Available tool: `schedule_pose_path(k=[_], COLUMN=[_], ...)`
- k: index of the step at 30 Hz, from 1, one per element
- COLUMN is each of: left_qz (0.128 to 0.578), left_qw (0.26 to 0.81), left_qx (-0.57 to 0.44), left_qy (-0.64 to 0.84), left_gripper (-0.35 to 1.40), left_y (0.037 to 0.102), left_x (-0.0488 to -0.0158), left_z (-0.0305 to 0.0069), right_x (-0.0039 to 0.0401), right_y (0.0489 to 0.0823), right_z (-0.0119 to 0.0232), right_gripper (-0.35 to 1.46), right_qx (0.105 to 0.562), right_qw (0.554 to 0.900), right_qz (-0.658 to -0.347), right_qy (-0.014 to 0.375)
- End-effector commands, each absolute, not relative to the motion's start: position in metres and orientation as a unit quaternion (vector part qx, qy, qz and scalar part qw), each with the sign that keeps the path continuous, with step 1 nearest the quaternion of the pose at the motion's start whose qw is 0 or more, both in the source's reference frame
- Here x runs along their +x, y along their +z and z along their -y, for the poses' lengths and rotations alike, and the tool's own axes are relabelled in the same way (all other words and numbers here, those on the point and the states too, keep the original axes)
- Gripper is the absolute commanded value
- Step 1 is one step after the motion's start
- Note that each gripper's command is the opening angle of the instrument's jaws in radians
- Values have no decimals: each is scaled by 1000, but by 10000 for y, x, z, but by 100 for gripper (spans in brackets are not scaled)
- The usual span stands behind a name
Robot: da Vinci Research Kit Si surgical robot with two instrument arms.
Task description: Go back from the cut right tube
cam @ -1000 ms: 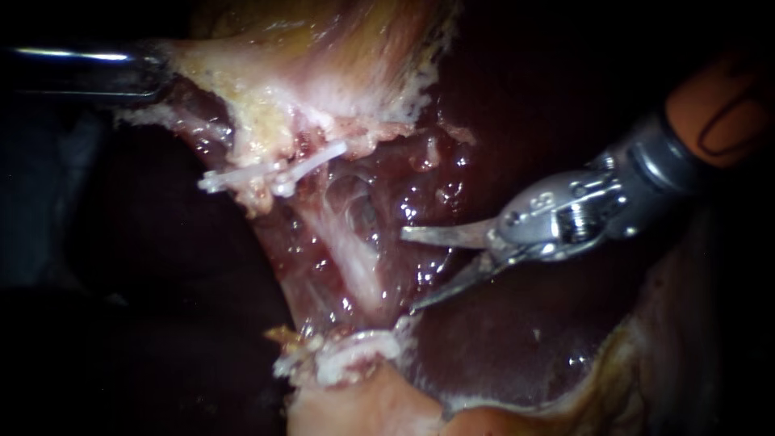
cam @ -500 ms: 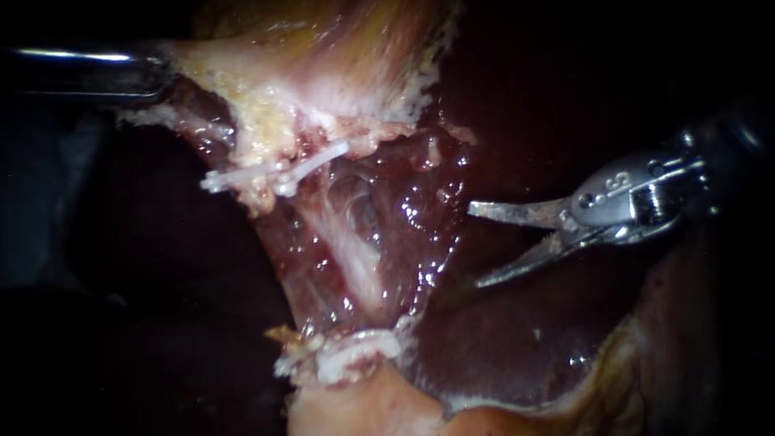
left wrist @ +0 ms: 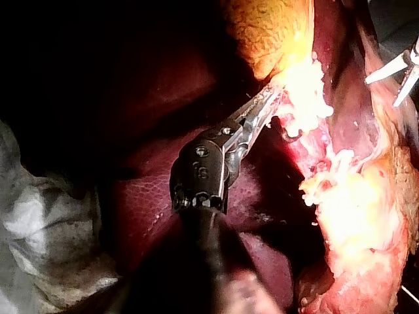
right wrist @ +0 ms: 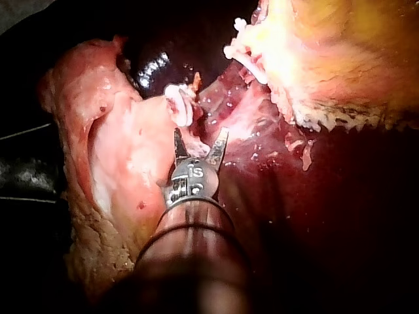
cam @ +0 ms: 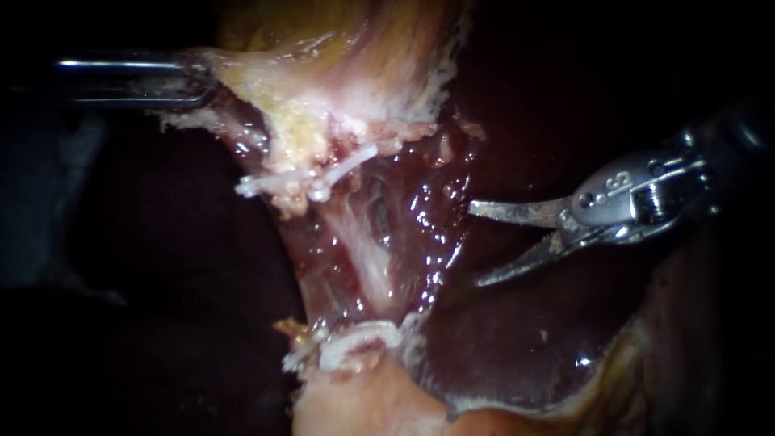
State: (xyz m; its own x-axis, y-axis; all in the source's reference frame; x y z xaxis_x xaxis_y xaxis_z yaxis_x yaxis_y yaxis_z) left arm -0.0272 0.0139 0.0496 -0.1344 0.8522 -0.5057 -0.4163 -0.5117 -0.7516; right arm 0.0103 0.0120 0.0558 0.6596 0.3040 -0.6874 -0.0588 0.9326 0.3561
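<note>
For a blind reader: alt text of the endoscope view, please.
The metal right instrument, thin blades open, hangs apart from the glistening red tissue. The left instrument grips pale yellowish tissue in its jaws near white clips.

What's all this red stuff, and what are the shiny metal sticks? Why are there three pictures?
This is a surgical robot working on a pig's liver, the dark red part. Instead of hands it has two thin metal instruments. One picture comes from a tiny camera close to the tissue. The other two come from cameras riding on each arm. The left instrument has its jaws shut on the pale tissue, holding it. The right instrument ends in two little blades, which are open and hold nothing. The small white things are clips pinched onto the tissue.
</note>
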Motion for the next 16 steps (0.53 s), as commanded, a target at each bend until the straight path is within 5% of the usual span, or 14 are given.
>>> schedule_pose_path(k=[1,16], left_qz=[226,228], left_qw=[441,438], left_qx=[-486,-483], left_qy=[720,723], left_gripper=[-35,-35], left_y=[499,509], left_x=[-274,-282], left_z=[-138,-134], right_x=[103,102], right_y=[559,559], right_z=[-120,-120], right_gripper=[145,145], right_qx=[153,155], right_qw=[898,898], right_qz=[-400,-400], right_qy=[101,101])
